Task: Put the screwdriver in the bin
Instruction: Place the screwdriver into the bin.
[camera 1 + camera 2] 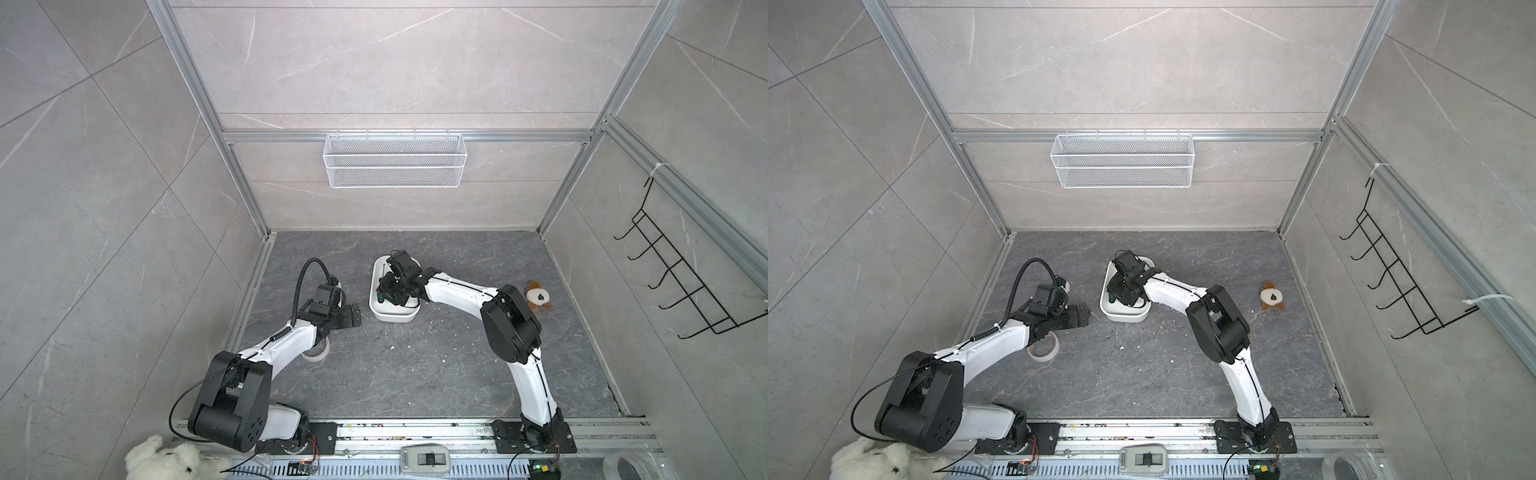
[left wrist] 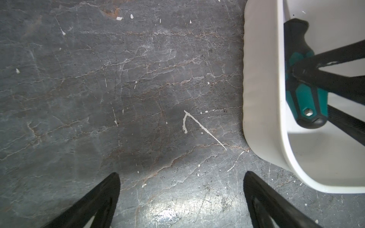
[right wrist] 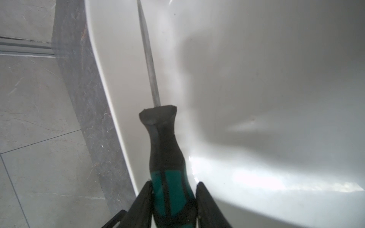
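Right gripper (image 3: 173,183) is down inside the bin (image 1: 392,320), which sits on the dark stone floor (image 1: 415,374) between the two arms. The screwdriver (image 3: 167,158) is within the bin's walls, close along the side wall nearest the left arm. Its thin shaft points to the bin's far end and its green-and-black handle lies toward the near end. Right wrist view: both fingers (image 3: 144,197) flank the green part of the handle with the jaws set narrow. One finger is against the handle, the other at its edge; cannot tell whether they pinch it or stand just clear. Cannot tell either whether the tool rests on the bin's bottom. Left wrist view shows the same: handle (image 2: 302,88) inside the white wall (image 2: 262,79), crossed by the right arm's black fingers. Left gripper (image 2: 181,172) hangs over bare floor just beside the bin, jaws spread wide, nothing between them. A roll of tape (image 1: 1042,351) lies partly under the left arm. A small brown plush toy (image 1: 538,296) lies on the floor beyond the right arm's elbow. A white wire-mesh basket (image 1: 395,160) hangs on the back wall.
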